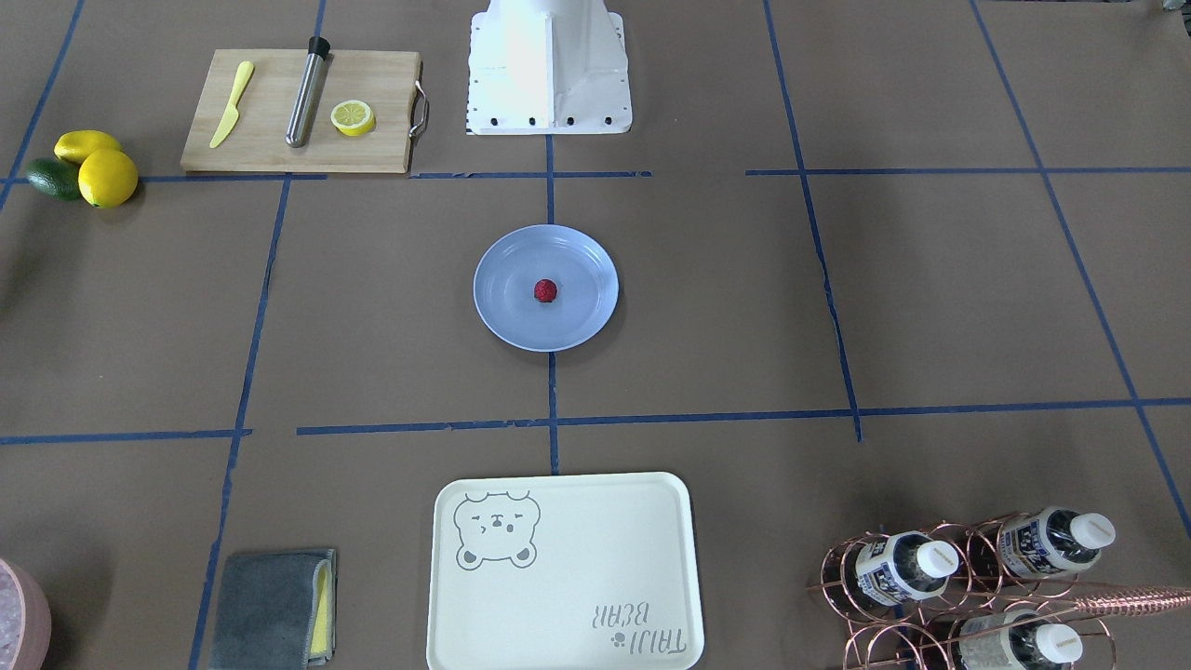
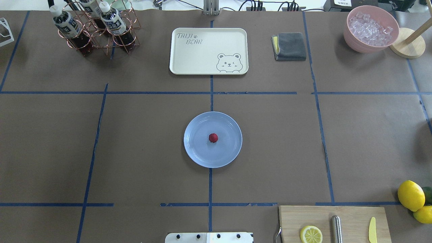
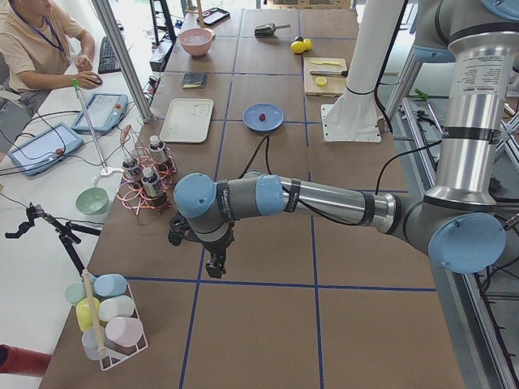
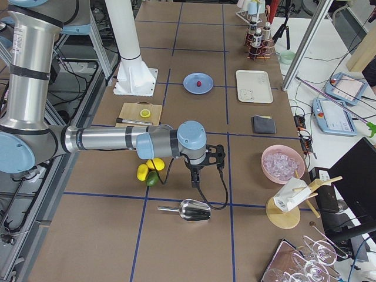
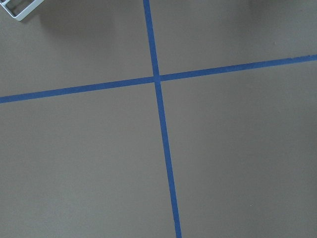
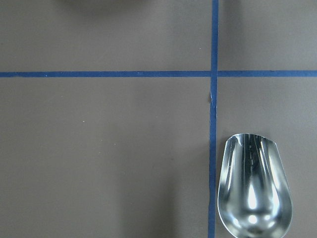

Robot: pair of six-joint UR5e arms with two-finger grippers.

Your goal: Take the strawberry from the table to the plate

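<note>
The small dark-red strawberry [image 1: 545,291] [image 2: 213,137] lies in the middle of the pale-blue plate [image 1: 582,321] [image 2: 197,152], which sits at the centre of the brown-paper table [image 2: 135,152]. No arm reaches into the overhead or front-facing views. In the exterior left view my left gripper [image 3: 215,267] hangs over bare table far from the plate [image 3: 273,123]. In the exterior right view my right gripper [image 4: 195,182] hangs near the lemons, far from the plate [image 4: 191,82]. Both grippers are open. The wrist views show no fingers.
A cream bear-print tray [image 2: 208,50], a grey cloth [image 2: 289,46], a bottle rack [image 2: 94,30] and a pink bowl of ice [image 2: 370,28] line the far side. A cutting board [image 2: 334,224] and lemons [image 2: 410,195] sit near right. A metal scoop [image 6: 253,186] lies under the right wrist.
</note>
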